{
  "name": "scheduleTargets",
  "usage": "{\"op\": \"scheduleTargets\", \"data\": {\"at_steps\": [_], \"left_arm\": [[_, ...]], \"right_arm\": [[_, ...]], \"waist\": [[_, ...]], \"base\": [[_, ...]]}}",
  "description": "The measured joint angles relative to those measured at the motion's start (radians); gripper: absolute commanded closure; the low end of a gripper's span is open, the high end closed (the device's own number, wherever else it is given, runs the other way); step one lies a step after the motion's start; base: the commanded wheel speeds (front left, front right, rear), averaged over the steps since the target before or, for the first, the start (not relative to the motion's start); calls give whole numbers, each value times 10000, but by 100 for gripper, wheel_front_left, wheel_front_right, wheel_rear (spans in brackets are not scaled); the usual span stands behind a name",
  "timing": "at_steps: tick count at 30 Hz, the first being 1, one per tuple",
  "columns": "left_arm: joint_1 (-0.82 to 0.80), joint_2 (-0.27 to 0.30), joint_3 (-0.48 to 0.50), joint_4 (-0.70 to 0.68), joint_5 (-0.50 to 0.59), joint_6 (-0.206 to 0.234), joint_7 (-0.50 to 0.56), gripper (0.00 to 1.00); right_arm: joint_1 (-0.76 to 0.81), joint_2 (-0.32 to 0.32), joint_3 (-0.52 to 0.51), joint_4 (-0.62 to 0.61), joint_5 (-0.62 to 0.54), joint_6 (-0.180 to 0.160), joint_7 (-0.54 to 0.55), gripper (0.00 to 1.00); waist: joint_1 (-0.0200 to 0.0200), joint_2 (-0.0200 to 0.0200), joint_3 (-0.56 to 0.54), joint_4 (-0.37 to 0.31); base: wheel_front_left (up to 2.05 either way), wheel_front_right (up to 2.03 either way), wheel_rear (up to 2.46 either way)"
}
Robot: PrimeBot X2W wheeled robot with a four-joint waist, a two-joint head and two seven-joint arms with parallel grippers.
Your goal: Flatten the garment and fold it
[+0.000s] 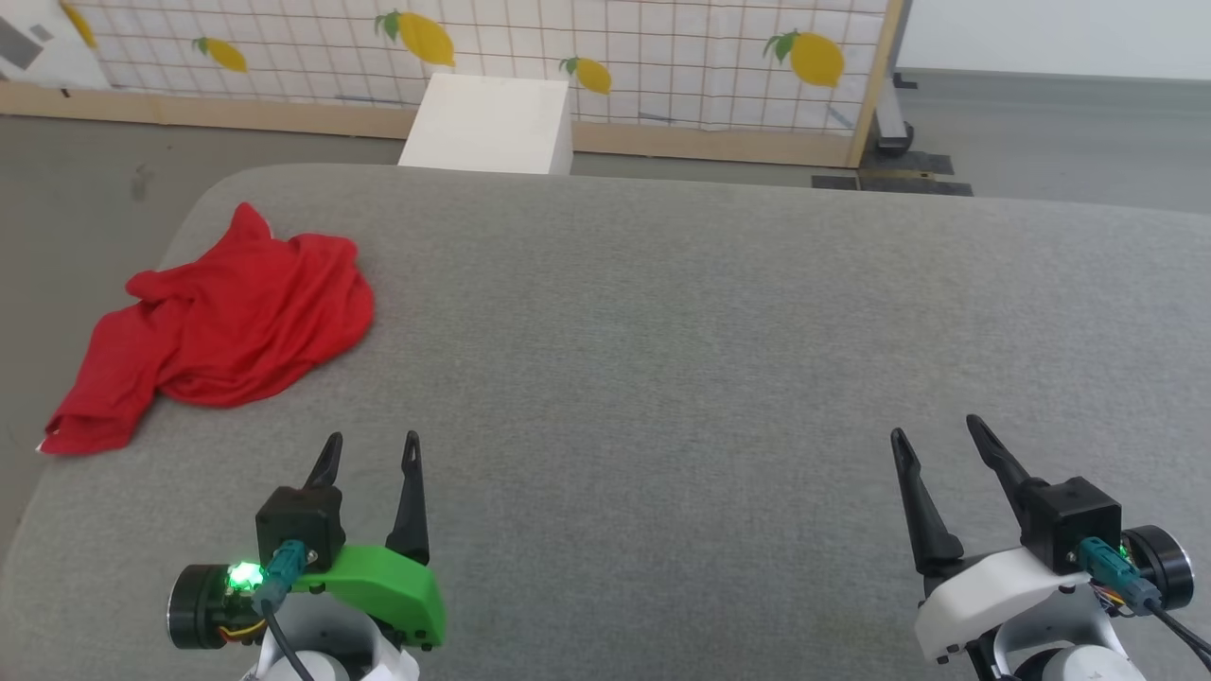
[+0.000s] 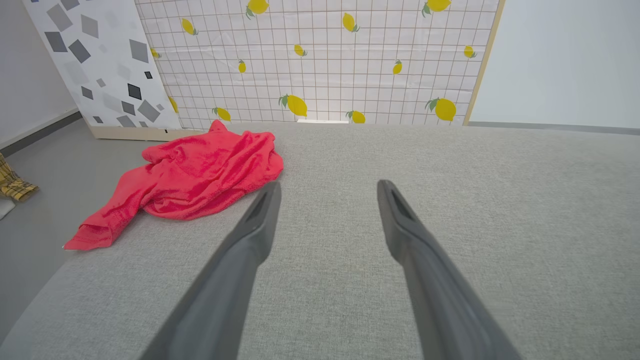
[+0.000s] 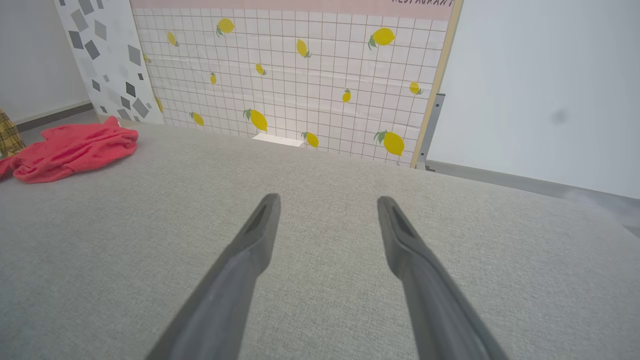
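Observation:
The red garment (image 1: pixel 222 326) lies crumpled in a heap at the far left of the grey padded table (image 1: pixel 662 331), one end trailing toward the table's left edge. No white stripes or waistband can be made out in the bunched fabric. My left gripper (image 1: pixel 371 443) hovers open near the front left, well short of the heap and apart from it. In the left wrist view the garment (image 2: pixel 190 172) sits ahead and to the left of the open fingers (image 2: pixel 260 220). My right gripper (image 1: pixel 932 430) stands open at the front right, far from the garment (image 3: pixel 70 150).
A white box (image 1: pixel 492 123) stands on the floor just behind the table's far edge. A lemon-patterned grid screen (image 1: pixel 568 47) closes off the back. The table's left corner is rounded, with grey floor (image 1: pixel 57 189) beyond it.

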Motion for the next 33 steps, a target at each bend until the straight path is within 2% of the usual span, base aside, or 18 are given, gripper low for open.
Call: {"op": "scheduleTargets", "data": {"at_steps": [33], "left_arm": [[-37, 190, -318, 324, -562, 439, -698, 0]], "right_arm": [[-1, 2, 219, 288, 29, 0, -594, 0]], "waist": [[0, 0, -154, 2242]], "base": [[0, 0, 0]]}}
